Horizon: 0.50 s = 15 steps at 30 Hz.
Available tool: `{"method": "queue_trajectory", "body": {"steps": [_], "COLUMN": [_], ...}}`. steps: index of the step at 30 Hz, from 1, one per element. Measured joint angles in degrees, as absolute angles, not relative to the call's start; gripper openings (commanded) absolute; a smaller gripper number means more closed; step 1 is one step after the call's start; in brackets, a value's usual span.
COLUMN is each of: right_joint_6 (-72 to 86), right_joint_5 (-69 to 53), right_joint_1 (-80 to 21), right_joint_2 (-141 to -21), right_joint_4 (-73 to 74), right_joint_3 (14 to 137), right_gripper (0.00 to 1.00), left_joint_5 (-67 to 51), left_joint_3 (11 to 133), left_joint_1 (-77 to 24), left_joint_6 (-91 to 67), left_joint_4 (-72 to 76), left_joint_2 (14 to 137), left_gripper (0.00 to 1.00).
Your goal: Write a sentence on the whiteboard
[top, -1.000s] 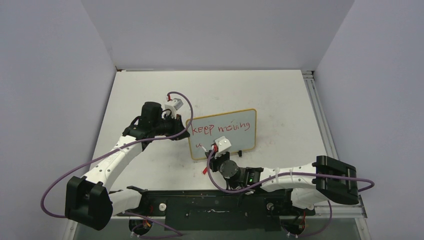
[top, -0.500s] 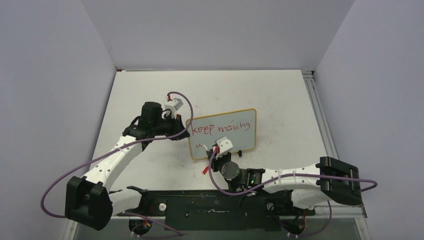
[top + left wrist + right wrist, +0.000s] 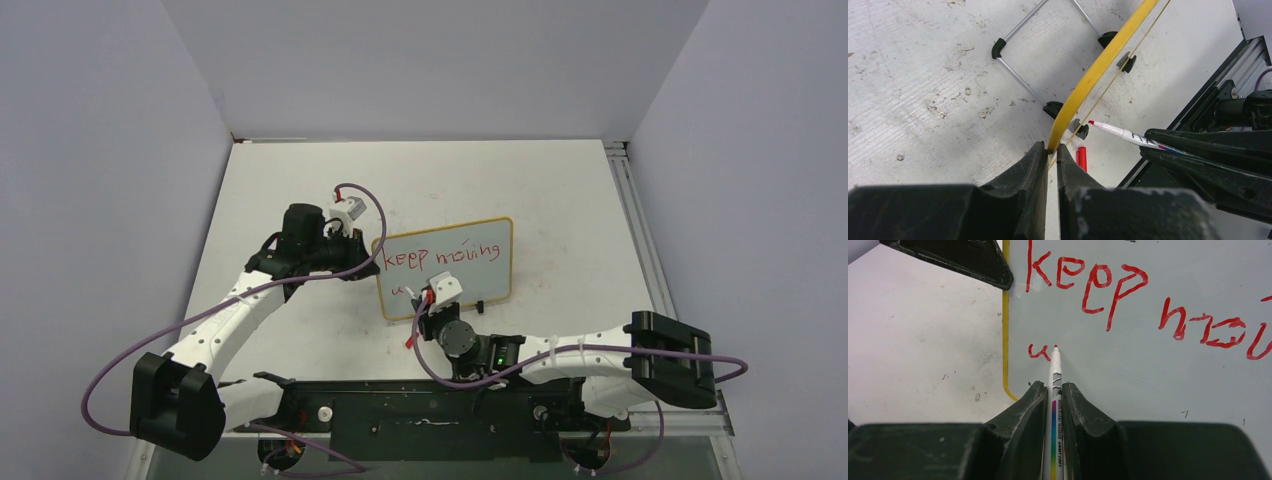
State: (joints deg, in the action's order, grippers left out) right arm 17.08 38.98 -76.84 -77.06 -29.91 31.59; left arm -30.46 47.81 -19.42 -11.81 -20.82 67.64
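Note:
The whiteboard [image 3: 482, 278] stands tilted mid-table, with a yellow frame [image 3: 1098, 67]. The sentence [image 3: 440, 256] is in red: "keep" [image 3: 1083, 282] and a rough "moving" on the top line. A small "u" [image 3: 1037, 351] starts the second line. My left gripper [image 3: 372, 250] is shut on the board's left frame edge, which shows between its jaws in the left wrist view [image 3: 1052, 147]. My right gripper [image 3: 1053, 386] is shut on a white marker [image 3: 1054, 371]. Its red tip touches the board just right of the "u".
The red marker cap [image 3: 410, 340] lies on the table in front of the board, near its black feet [image 3: 1079, 130]. A wire stand [image 3: 1018, 75] props the board from behind. A metal rail [image 3: 640, 230] runs along the right table edge. The black base plate [image 3: 430, 410] is at the near edge.
My right gripper with the marker has shifted slightly left and up at the second line. The left arm and the board have not moved.

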Motion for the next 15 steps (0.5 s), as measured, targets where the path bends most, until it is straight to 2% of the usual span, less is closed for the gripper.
{"method": "queue_trajectory", "body": {"steps": [15], "right_joint_6": [17.30], "right_joint_5": [38.00], "right_joint_1": [-76.05], "right_joint_2": [-79.40], "right_joint_4": [-30.37], "right_joint_3": [32.08], "right_gripper": [0.05], "left_joint_5": [-30.44], "left_joint_3": [47.81], "left_joint_1": [-19.42], "left_joint_6": [-11.81], "left_joint_4": [-20.82], "left_joint_2": [67.64], "left_gripper": [0.00]}}
